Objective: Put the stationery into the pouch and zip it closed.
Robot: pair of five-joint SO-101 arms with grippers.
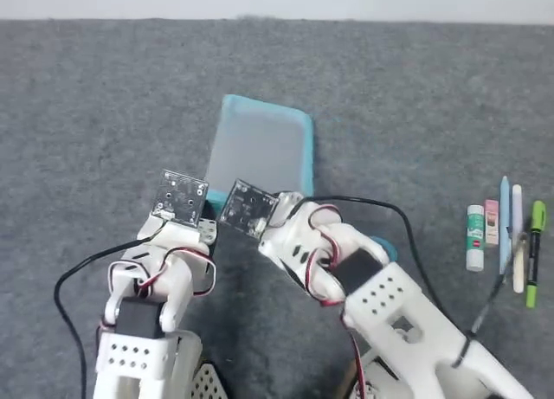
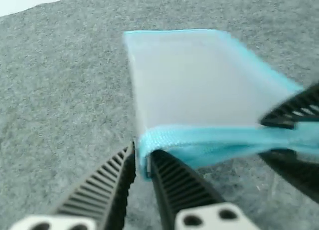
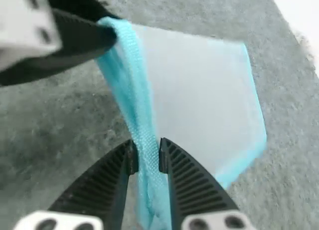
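The pouch (image 1: 260,152) is translucent with a light-blue border and is in the middle of the grey table, its zipper edge held up off the table by both grippers. Its zipper edge (image 2: 199,137) faces the arms. My left gripper (image 2: 142,155) is shut on one corner of that zipper edge. My right gripper (image 3: 147,150) is shut on the zipper band (image 3: 134,90) further along, and it also appears in the left wrist view as the right gripper (image 2: 294,135). The stationery lies apart at the right: a glue stick (image 1: 474,237), a pink eraser (image 1: 492,222), a blue pen (image 1: 505,222), a white pen (image 1: 518,239) and a green marker (image 1: 534,252).
Grey felt (image 1: 104,113) covers the whole table. The left arm (image 1: 160,278) and the right arm (image 1: 346,269) stand close together at the near edge. A black cable (image 1: 415,243) runs from the right arm toward the stationery.
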